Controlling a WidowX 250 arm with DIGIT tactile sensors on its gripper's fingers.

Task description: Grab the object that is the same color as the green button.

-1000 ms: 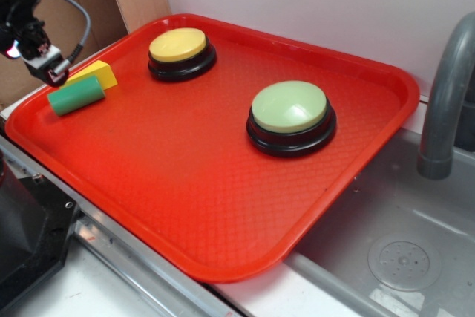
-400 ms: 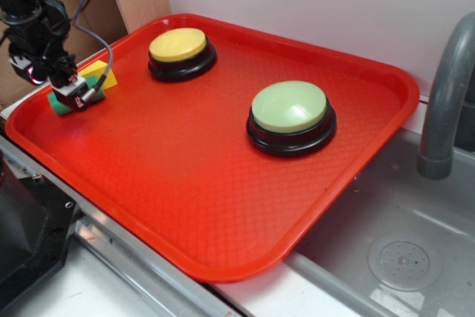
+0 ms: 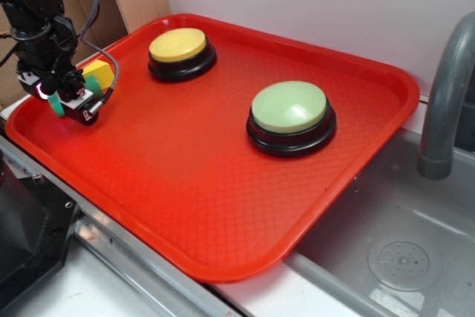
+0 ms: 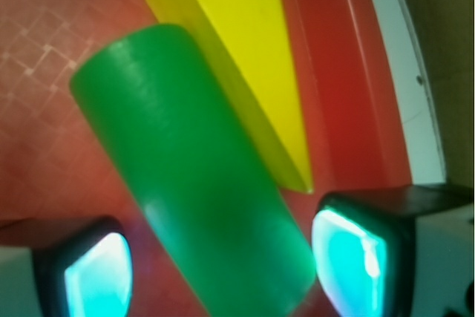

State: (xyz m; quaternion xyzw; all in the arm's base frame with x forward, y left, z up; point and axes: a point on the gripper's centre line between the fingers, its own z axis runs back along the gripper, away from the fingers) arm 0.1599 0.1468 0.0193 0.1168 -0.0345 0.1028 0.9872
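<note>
The gripper [image 3: 70,98] is sitting low over the left corner of the red tray [image 3: 223,206], its black arm rising to the upper left of the exterior view; it is straddling the green cylinder [image 3: 58,105], of which only parts are showing at either side of a finger there, with the yellow wedge block [image 3: 100,73] lying just behind, toward the tray's back-left rim.

In the wrist view the green cylinder [image 4: 197,191] is lying on its side on the tray floor [image 4: 37,42]; its long axis is running diagonally, from a rounded end at upper left down to the end at lower right between the fingers; the yellow wedge block [image 4: 237,42] is lying alongside its upper right flank, seemingly touching it, its thin tip pointing down toward the right finger.

The gripper [image 4: 215,265] is standing open; the left finger [image 4: 89,272] is sitting apart from the cylinder with red tray showing between them; the right finger [image 4: 356,257] is very near the cylinder's lower end, and whether it is touching I cannot tell; the jaws are not clamping anything.

Moving right from the gripper across the tray, the yellow-domed button [image 3: 180,53] is sitting near the back rim; further right, toward the middle of the tray, the green button [image 3: 290,116] is sitting on its black base; right of the tray a grey faucet [image 3: 445,94] is rising over a metal sink [image 3: 401,257].
</note>
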